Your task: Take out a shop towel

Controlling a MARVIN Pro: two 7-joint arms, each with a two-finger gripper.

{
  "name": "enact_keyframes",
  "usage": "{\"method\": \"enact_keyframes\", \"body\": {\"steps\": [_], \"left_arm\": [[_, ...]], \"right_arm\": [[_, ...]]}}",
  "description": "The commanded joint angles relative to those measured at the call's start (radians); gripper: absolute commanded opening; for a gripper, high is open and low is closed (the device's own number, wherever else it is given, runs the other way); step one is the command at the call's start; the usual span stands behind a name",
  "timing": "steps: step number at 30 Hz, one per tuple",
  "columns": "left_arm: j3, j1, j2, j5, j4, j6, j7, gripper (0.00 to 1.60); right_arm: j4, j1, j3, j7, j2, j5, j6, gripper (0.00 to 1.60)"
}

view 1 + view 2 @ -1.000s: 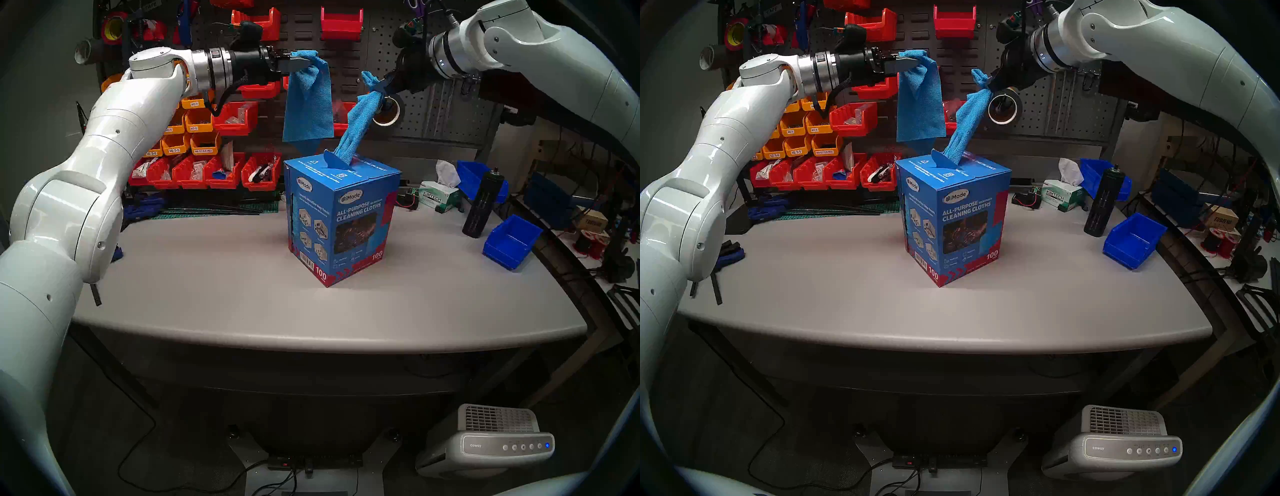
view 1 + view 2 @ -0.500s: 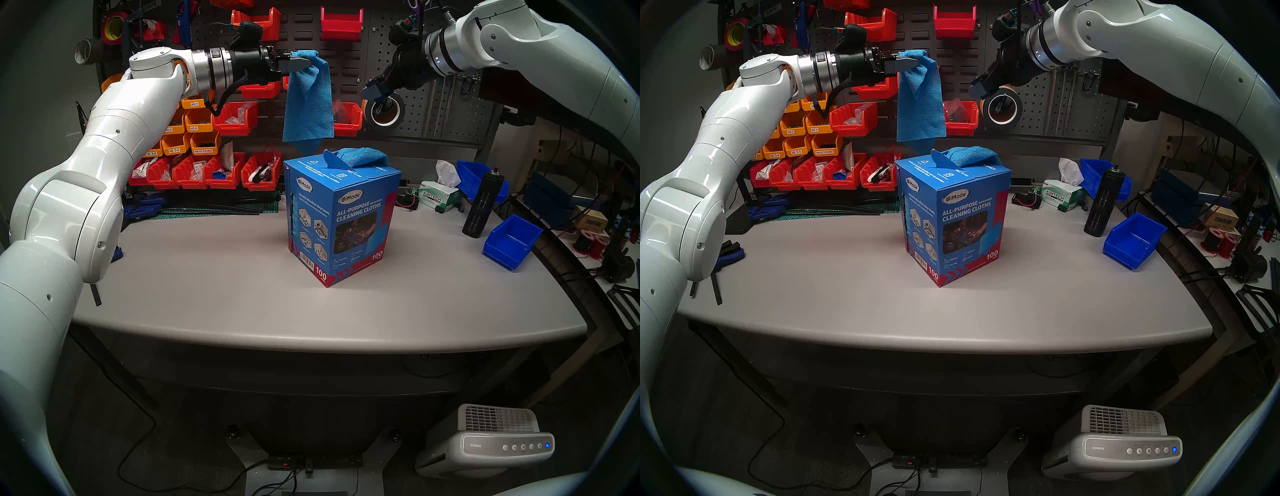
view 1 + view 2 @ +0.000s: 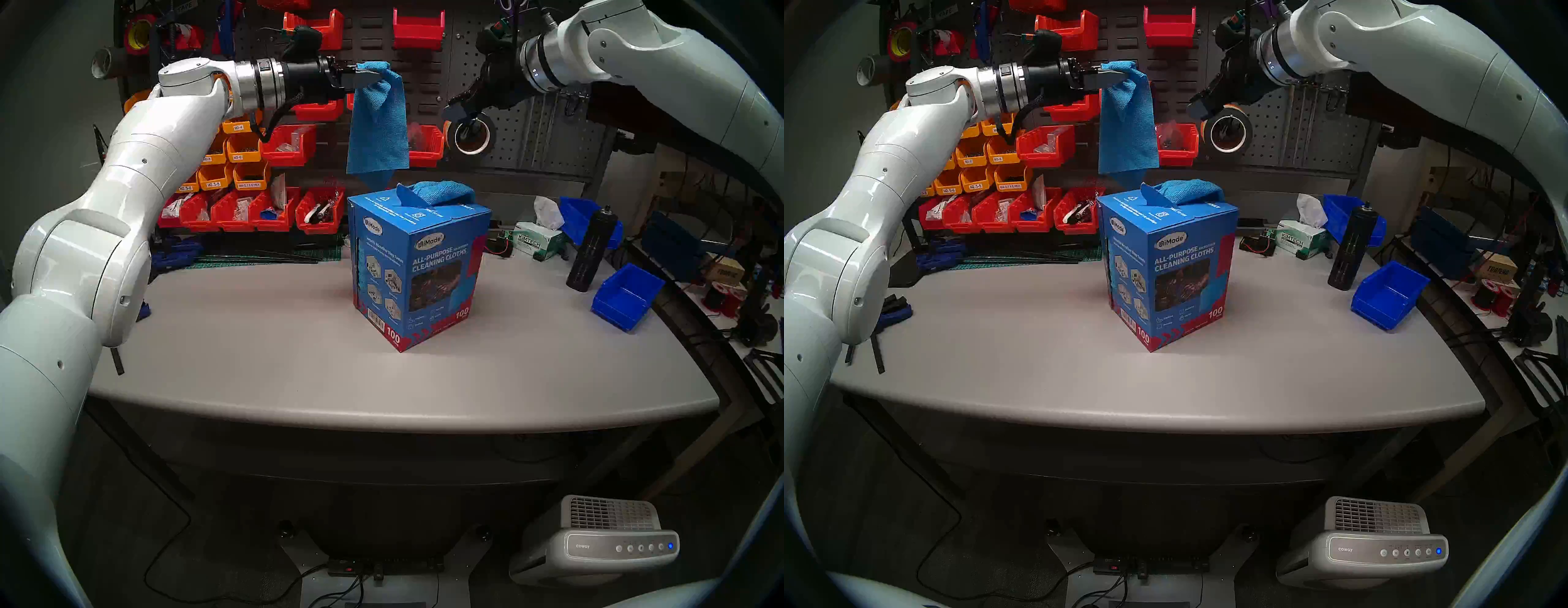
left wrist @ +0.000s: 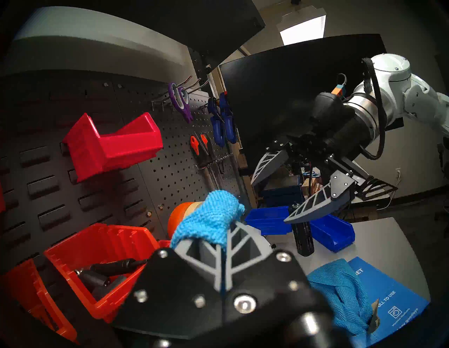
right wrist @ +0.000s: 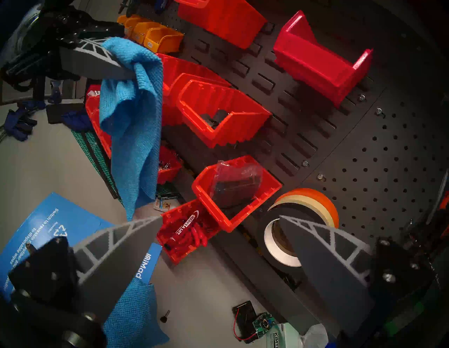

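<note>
My left gripper (image 3: 384, 78) is shut on the sky-blue shop towel (image 3: 377, 131), which hangs limp and free, high above the back of the blue carton (image 3: 420, 271). The towel also shows in the head right view (image 3: 1127, 127), the left wrist view (image 4: 211, 221) and the right wrist view (image 5: 136, 126). A second blue towel (image 3: 441, 193) lies slumped over the carton's top opening. My right gripper (image 3: 458, 111) is open and empty, up and to the right of the carton near the pegboard; its fingers (image 5: 116, 245) stand wide apart.
The carton stands mid-table on the grey table (image 3: 297, 382). At the right are a Kimtech tissue box (image 3: 536, 244), a black bottle (image 3: 589, 250) and a blue bin (image 3: 625, 295). Red and yellow bins (image 3: 288, 144) and a tape roll (image 3: 471, 136) hang on the pegboard behind the grippers.
My right gripper let go of the second towel it was pulling up; that towel dropped onto the carton's top. The right gripper is now open. The left arm and its towel have not moved.
</note>
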Motion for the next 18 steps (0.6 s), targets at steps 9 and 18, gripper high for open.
{"method": "enact_keyframes", "body": {"steps": [9, 18], "left_arm": [[-0.020, -0.053, -0.001, -0.011, -0.011, 0.000, -0.003, 0.00], [-0.020, -0.054, -0.001, -0.011, -0.011, 0.000, -0.003, 0.00]], "right_arm": [[-0.010, 0.063, 0.000, -0.047, 0.041, -0.015, 0.112, 1.60], [-0.034, 0.052, 0.010, -0.067, 0.039, 0.005, 0.138, 1.60]]}}
